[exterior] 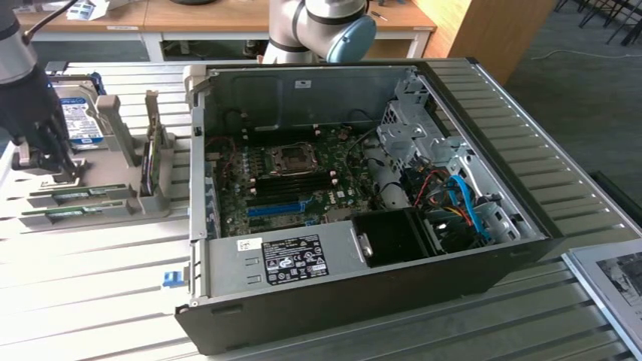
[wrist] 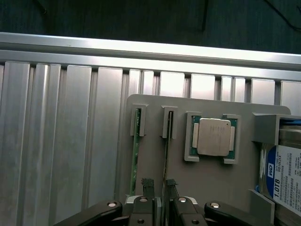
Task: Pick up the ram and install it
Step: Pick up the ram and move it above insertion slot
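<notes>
Now the gripper (wrist: 159, 182) is hovering, fingers (wrist: 148, 181) slightly spread, over the ram (wrist: 166, 150) standing in a holder (wrist: 211, 188) at the exterior view's left, likely light, stiff, fragile, best pinched across its faces.

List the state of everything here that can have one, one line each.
ram: on edge in a slot of the grey holder, not lifted
gripper: open, straddling the ram
second ram stick: on edge in the neighbouring slot
processor: flat in its holder pocket
hard drive: upright in the holder
computer case: on its side, open
</notes>
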Tool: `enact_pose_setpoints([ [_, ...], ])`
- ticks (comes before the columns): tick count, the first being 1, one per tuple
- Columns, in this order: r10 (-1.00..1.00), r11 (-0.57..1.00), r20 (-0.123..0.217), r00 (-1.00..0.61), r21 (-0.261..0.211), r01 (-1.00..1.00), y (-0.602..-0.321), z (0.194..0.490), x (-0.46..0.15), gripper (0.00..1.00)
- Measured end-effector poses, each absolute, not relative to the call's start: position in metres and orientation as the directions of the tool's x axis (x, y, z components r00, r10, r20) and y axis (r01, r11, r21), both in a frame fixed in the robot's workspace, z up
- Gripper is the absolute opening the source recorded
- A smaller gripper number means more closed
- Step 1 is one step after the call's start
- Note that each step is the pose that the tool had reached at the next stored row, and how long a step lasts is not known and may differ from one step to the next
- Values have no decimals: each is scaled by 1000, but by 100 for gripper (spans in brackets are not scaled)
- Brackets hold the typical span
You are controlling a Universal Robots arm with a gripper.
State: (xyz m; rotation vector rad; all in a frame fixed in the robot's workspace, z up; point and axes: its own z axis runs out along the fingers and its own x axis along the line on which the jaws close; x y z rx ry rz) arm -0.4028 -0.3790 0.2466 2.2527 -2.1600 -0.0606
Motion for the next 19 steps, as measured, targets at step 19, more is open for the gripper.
enact_pose_setpoints([
  [19,-999,-42,-13,42,42,-998,-403,247,-402,24],
])
